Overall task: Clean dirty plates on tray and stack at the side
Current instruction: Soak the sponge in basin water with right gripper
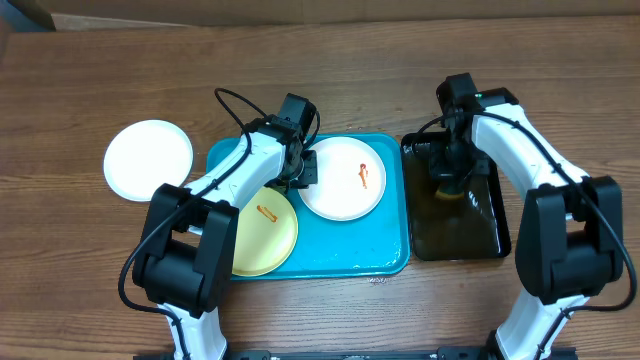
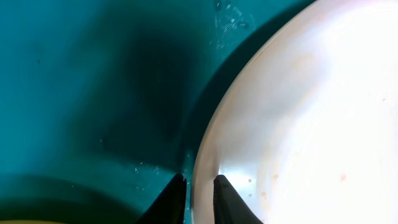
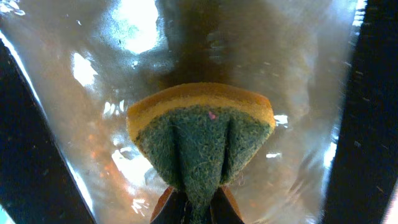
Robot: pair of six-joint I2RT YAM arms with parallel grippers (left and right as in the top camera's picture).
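Brown wooden table (image 1: 80, 290), seen from overhead, grain running left to right.

Nearest: tray (image 1: 375, 250), turquoise, rimmed, round-cornered, at the middle of the table. Carries two plates.

At the tray's near left corner: yellow-green plate (image 1: 268, 238), flat, with an orange streak toward its far edge.

Just beyond, toward the tray's far right: smeared white plate (image 1: 335, 195), with a red-orange mark right of centre. Lies with its near left rim just beside the yellow-green plate; contact between the two not discernible.

At the left rim of the smeared white plate: left pincer (image 1: 303, 170). In the left wrist view, dark fingers (image 2: 171, 199) astride that rim, one over the turquoise floor and one over the white surface, slightly apart with the rim between them. Not yet gripping the plate edge.

Right of the tray and just beside it: black tray (image 1: 485, 235), narrower, with a wet sheen across its floor.

Over the far half of the black tray: right pincer (image 1: 447, 178), clamped on a sponge (image 3: 202, 134). Green scouring face toward the wrist camera, pinched into folds; yellow layer beyond it, toward the glistening floor. Contact with that floor not discernible.

Left of the tray, apart from it, on bare wood: second white plate (image 1: 148, 160), flat.
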